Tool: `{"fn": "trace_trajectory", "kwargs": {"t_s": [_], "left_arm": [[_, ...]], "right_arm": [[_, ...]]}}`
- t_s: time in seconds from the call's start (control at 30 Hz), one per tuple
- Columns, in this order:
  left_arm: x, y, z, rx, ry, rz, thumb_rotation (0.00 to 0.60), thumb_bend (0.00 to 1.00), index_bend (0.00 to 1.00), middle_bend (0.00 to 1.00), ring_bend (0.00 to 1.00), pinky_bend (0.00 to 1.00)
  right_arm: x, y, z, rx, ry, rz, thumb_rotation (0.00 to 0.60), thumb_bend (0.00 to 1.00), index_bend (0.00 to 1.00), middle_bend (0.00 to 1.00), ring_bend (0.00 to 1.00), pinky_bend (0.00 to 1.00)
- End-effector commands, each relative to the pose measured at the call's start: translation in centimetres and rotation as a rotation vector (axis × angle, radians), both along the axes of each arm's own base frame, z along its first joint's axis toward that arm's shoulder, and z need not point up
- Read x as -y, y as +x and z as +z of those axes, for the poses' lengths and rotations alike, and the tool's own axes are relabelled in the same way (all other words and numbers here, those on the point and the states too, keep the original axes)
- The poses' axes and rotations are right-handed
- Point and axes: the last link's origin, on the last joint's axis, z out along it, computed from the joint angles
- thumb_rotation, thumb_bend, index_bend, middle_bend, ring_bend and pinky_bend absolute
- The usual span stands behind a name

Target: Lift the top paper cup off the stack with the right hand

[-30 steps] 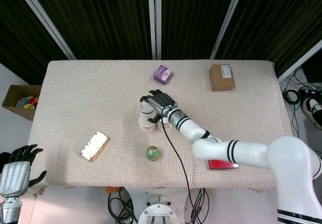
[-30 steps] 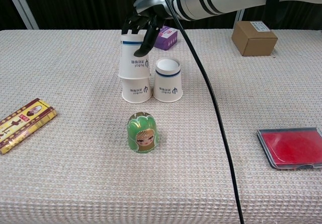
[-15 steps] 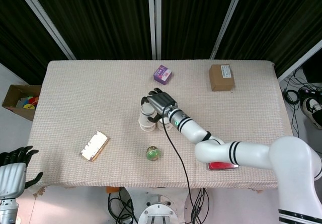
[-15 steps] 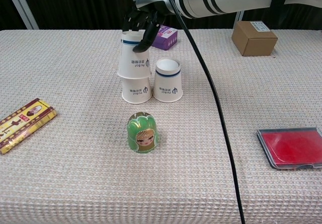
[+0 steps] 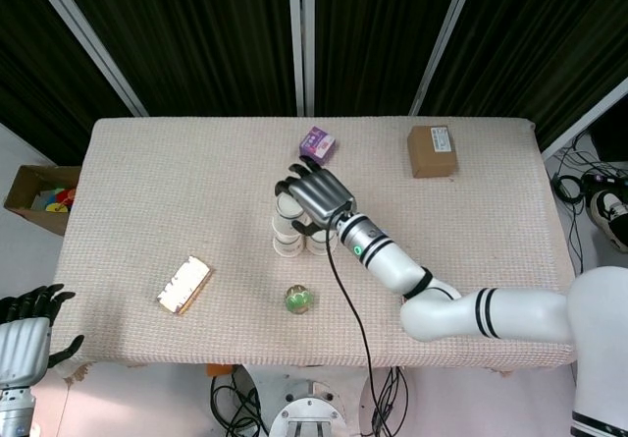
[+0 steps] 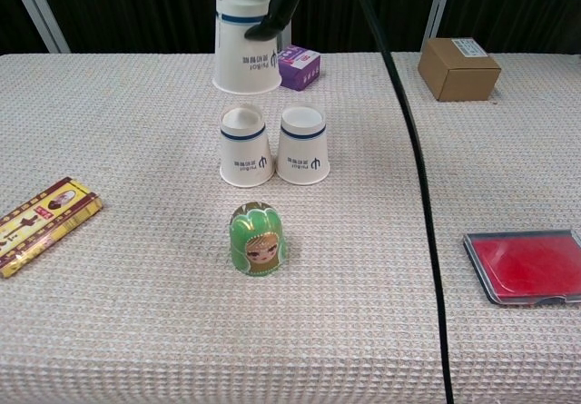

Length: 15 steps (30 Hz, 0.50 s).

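Observation:
My right hand (image 5: 316, 197) grips the top paper cup (image 6: 246, 42), upside down, white with a blue band. In the chest view it hangs clear above the lower cup (image 6: 246, 144), which stands inverted on the table with a visible gap between the two. A second inverted cup (image 6: 303, 144) stands just right of it. Only a dark finger (image 6: 280, 6) of the right hand shows at the top of the chest view. My left hand (image 5: 27, 321) hangs off the table's front left corner, fingers apart, holding nothing.
A green doll figurine (image 6: 257, 239) stands in front of the cups. A purple box (image 6: 300, 66) lies behind them, a cardboard box (image 6: 457, 68) at the back right, a red case (image 6: 527, 266) at the front right, and a flat snack pack (image 6: 42, 221) at the left.
The right hand has risen with the top cup, which has come fully off the lower cup and now hangs well above it. The left hand has barely moved.

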Motion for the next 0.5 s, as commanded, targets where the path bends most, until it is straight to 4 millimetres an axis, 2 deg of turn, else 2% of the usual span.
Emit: {"fn": "trace_trajectory", "kwargs": {"t_s": [0.03, 0.17, 0.5], "left_arm": [[-0.1, 0.1, 0.0, 0.001, 0.0, -0.005, 0.6, 0.18, 0.27, 0.19, 0.14, 0.17], [-0.2, 0.3, -0.2, 0.007, -0.001, -0.015, 0.6, 0.18, 0.27, 0.19, 0.14, 0.17], [-0.1, 0.2, -0.4, 0.012, -0.001, -0.013, 0.6, 0.18, 0.27, 0.19, 0.14, 0.17]], "right_arm": [[-1.0, -0.8, 2.2, -0.052, -0.071, 0.053, 0.6, 0.32, 0.42, 0.36, 0.1, 0.0], [-1.6, -1.5, 2.5, -0.144, -0.11, 0.093, 0.6, 0.32, 0.42, 0.36, 0.1, 0.0], [-1.7, -3.1, -0.5, -0.167, -0.067, 0.055, 0.6, 0.32, 0.42, 0.36, 0.1, 0.0]]}}
